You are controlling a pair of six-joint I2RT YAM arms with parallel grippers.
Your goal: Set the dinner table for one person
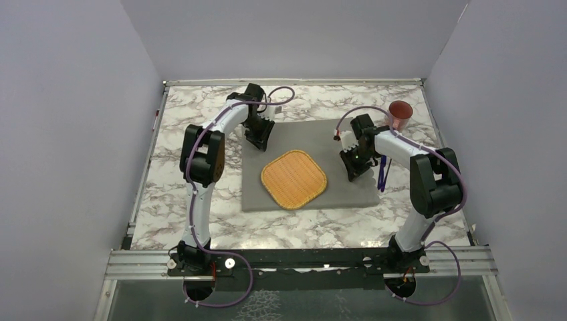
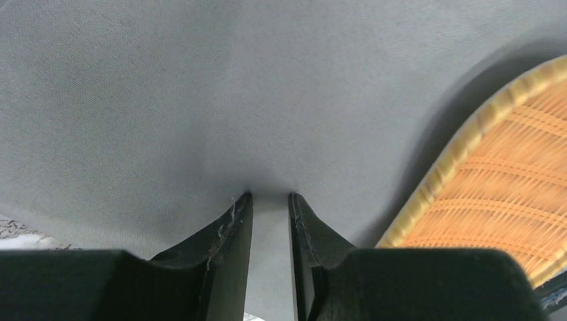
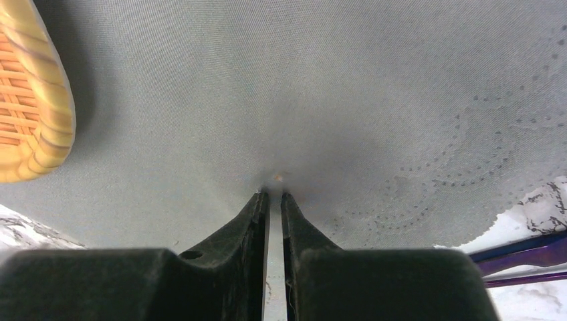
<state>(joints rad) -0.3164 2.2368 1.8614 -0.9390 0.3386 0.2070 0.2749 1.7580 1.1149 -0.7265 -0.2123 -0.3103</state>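
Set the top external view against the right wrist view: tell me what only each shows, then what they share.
Only the top view: the pink plastic cup and the left fingers. Only the right wrist view: the dotted pattern along the scalloped edge of the grey cloth placemat. Both: that placemat, the square orange woven tray, the purple utensil handles, the white-and-grey marble tabletop and the right fingers, closed on the placemat.
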